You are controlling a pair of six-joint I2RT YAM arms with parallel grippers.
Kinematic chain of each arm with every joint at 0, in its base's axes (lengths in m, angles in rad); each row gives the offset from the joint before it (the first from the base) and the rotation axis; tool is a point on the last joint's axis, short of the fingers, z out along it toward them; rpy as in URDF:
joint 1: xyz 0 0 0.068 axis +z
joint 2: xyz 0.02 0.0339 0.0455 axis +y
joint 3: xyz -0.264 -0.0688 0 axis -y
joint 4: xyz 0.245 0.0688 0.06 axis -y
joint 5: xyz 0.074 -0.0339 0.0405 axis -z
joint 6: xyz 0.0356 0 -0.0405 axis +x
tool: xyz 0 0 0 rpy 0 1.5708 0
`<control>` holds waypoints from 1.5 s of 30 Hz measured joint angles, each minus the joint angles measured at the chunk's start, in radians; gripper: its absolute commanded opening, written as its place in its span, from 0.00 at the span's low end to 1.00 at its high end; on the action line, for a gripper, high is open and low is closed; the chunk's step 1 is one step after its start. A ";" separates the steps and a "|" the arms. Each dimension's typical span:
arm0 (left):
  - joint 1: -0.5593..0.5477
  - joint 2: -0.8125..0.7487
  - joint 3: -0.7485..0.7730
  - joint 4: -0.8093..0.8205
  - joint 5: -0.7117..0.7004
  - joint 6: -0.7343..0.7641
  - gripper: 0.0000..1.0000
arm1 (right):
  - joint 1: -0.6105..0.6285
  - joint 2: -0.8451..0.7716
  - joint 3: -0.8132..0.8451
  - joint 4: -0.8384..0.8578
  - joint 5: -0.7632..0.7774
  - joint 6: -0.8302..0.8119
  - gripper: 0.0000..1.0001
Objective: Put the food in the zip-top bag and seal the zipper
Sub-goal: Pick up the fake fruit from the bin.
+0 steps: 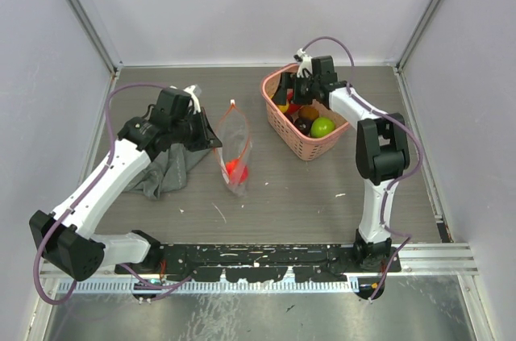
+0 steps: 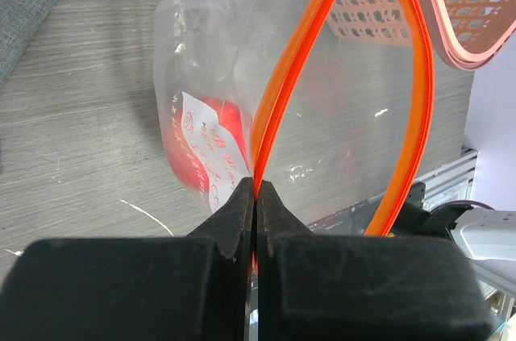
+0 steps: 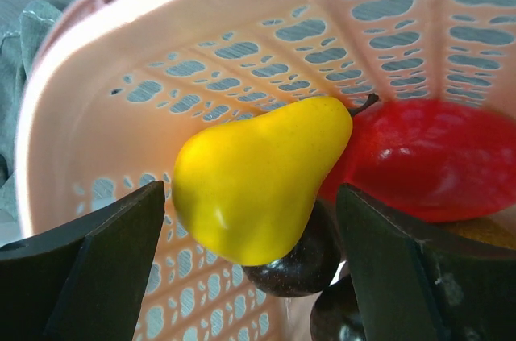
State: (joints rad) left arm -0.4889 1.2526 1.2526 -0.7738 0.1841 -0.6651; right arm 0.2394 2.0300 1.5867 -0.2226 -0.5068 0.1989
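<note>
**Left gripper pinches the zipper; right gripper spread wide over the basket**

Left gripper (image 2: 256,192): jaws pressed together with no gap showing. The zipper (image 2: 280,103) runs straight into the seam between the fingertips, so the grip is on that red-orange strip. A second run of the strip bows away to the right, leaving the mouth parted beyond the pinch.

Zip-top bag (image 1: 234,151): lies near the middle of the desk (image 1: 306,188), between the grey cloth (image 1: 165,172) and the pink basket (image 1: 284,130). It is long and narrow from the top view, with one end up at the left gripper. One red food item (image 1: 235,168) sits inside at the lower end. In the left wrist view this item shows through the clear plastic, partly behind a white printed label.

Right gripper (image 3: 254,220): fingers spread wide, held inside the basket's rim. A yellow pear (image 3: 258,176) lies between the two fingers. I cannot tell whether either finger touches it, and nothing is clamped.

Basket contents from the right wrist view: the pear rests on a dark round fruit (image 3: 298,264), and a red fruit (image 3: 427,160) lies just behind it, touching at the stem end. The top view adds a green fruit (image 1: 322,126) at the basket's near right side.

The left arm reaches across the grey cloth.
</note>
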 measured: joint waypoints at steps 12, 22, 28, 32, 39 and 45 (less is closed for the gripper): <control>0.000 0.000 -0.023 0.007 0.009 -0.003 0.00 | 0.001 0.058 -0.007 0.043 -0.075 0.014 0.73; 0.000 0.000 -0.031 0.015 0.015 -0.004 0.00 | 0.001 0.031 -0.043 0.053 -0.064 0.004 0.48; 0.000 0.000 -0.031 0.015 0.015 -0.004 0.00 | 0.001 -0.071 -0.098 0.003 -0.002 -0.037 0.38; 0.000 0.000 -0.031 0.016 0.019 -0.004 0.00 | 0.001 -0.148 -0.115 -0.018 0.042 -0.059 0.37; 0.000 0.000 -0.031 0.020 0.022 -0.004 0.00 | 0.001 -0.294 -0.180 -0.044 0.109 -0.079 0.36; 0.000 0.000 -0.030 0.021 0.022 -0.004 0.00 | 0.026 -0.446 -0.248 -0.057 0.157 -0.090 0.35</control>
State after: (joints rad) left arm -0.4889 1.2526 1.2224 -0.7525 0.2058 -0.6693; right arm 0.2649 1.5845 1.3392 -0.2794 -0.3496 0.1089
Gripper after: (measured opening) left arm 0.005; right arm 0.777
